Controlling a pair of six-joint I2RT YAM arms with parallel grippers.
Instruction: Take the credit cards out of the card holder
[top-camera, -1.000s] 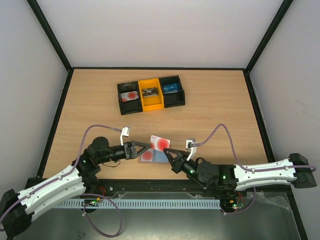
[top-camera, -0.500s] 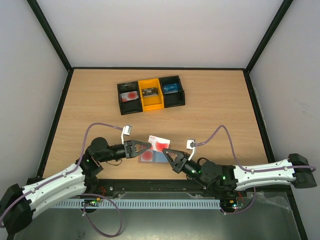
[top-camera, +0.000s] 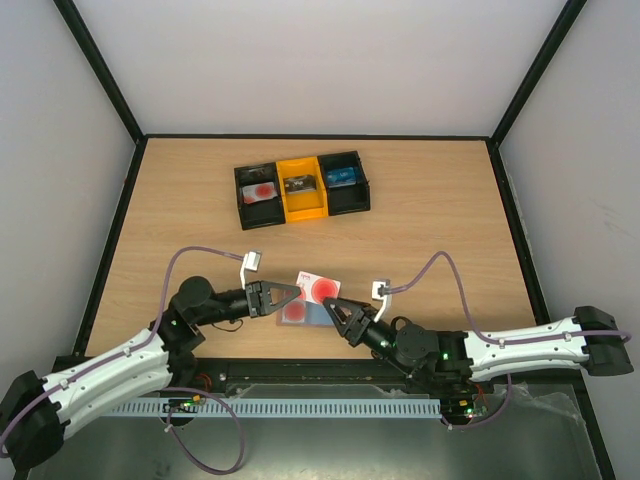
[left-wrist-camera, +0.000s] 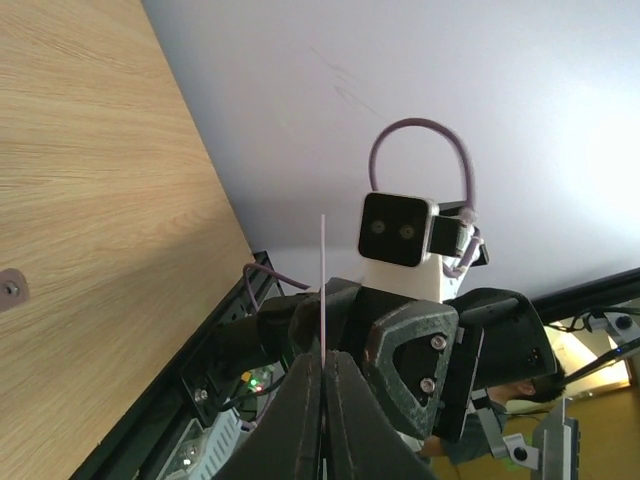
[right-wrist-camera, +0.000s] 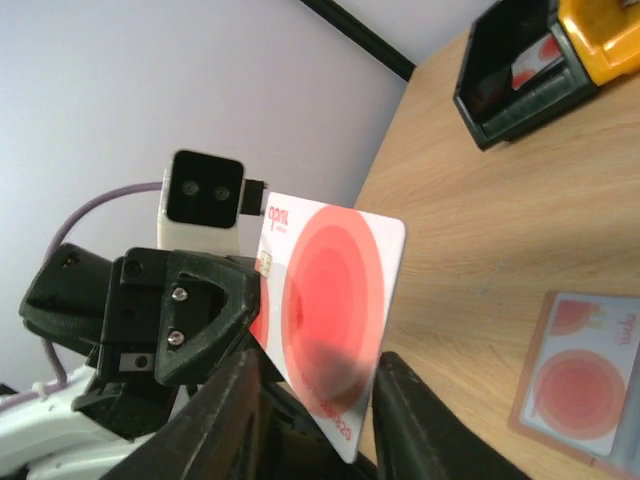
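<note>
- left fingers (left-wrist-camera: 300, 405) pinched tight on the red-mark card (right-wrist-camera: 330, 300), which is held up off the surface (top-camera: 430, 230); the left wrist view shows it edge-on only, as a thin line
- right fingers (right-wrist-camera: 225, 410) spread apart, one on each side of the card's lower part; cannot tell whether they touch it
- card holder (top-camera: 316, 316) lies open on the surface under the held card, partly hidden by both arms
- second card (right-wrist-camera: 585, 375) sits in the holder, cut off at the right wrist frame edge
- compared with 0.5 s ago, right fingers have opened; left fingers have closed on the card
</note>
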